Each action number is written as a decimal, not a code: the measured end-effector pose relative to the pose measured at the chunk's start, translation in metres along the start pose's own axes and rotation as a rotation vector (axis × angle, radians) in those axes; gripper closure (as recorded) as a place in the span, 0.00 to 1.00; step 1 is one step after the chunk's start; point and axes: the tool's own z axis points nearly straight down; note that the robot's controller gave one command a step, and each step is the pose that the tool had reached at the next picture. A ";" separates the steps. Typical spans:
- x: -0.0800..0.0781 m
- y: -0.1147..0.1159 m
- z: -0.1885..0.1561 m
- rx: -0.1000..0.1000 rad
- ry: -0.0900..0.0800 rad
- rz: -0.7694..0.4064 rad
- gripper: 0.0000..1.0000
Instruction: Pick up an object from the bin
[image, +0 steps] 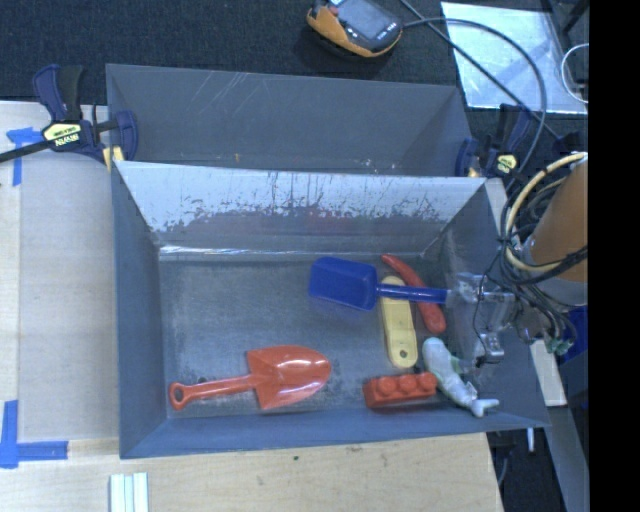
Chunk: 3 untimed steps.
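My gripper (488, 335) hangs by the bin's right wall, just right of the blue scoop's handle end. Below and to its left lies a pale grey toy fish (452, 377), its tail toward the front right corner. The blue scoop (345, 284) lies in the middle right of the floor, its handle pointing at the gripper. A yellow flat piece (398, 328) and a red curved pepper-like piece (420, 294) lie under that handle. Against the fish rests a red building brick (400, 390).
An orange toy shovel (270, 378) lies at the front, left of the brick, handle toward the left. The arm with its cables stands over the bin's right rim. The bin's walls slope steeply inward.
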 end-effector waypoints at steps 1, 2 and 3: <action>-0.002 0.001 -0.004 0.002 -0.008 -0.005 0.00; 0.016 0.018 0.092 0.002 -0.005 -0.118 0.00; 0.018 0.025 0.042 0.003 -0.012 -0.182 0.00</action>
